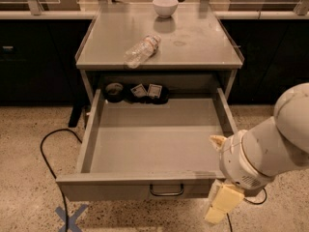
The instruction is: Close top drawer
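The top drawer (120, 188) stood pulled well out from under the grey table (193, 47), its wide shallow tray open to view and its front panel nearest the camera. A small dark loop handle (166, 191) sat at the centre of that panel.

The gripper (223, 203) hung at the drawer's front right corner, just below and outside the right end of the front panel, low toward the speckled floor (29, 129). The white arm (270, 149) reached in from the right edge and overlapped that corner. The gripper was released; whether it touched the panel could not be told.

On the tabletop a clear plastic bottle (141, 50) lay on its side near the middle, and a white bowl (165, 6) stood upright at the far edge. In the back left of the drawer sat a dark roll (114, 92) and two small packets (147, 91). A black cable (50, 146) looped across the floor at left, beside a blue cross mark (70, 217).
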Robot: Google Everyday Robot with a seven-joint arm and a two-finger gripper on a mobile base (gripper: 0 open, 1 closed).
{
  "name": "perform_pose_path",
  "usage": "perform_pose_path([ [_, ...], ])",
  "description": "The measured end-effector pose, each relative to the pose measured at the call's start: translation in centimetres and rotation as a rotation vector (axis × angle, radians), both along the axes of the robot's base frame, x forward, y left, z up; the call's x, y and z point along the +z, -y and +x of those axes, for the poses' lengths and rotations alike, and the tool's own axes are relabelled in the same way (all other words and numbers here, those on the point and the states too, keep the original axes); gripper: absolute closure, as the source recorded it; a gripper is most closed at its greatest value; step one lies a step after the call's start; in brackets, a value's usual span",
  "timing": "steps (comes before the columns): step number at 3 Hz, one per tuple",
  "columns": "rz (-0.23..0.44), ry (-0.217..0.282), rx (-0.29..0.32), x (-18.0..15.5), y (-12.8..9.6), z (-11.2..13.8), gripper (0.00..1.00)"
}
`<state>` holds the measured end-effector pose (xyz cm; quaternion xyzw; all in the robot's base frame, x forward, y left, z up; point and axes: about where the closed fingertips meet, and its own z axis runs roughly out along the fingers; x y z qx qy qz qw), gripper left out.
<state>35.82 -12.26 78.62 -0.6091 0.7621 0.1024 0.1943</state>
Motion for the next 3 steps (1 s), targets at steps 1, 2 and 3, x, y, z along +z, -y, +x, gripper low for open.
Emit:
perform_pose_path([
  [1, 0.026, -0.012, 0.003, -1.6, -0.2, -0.2, 0.0],
  [2, 0.064, -0.038, 0.034, -5.5, -1.3, -1.3, 0.0],
  [3, 0.112, -0.07, 0.056, -9.8, -2.2, -2.5, 0.0],
])
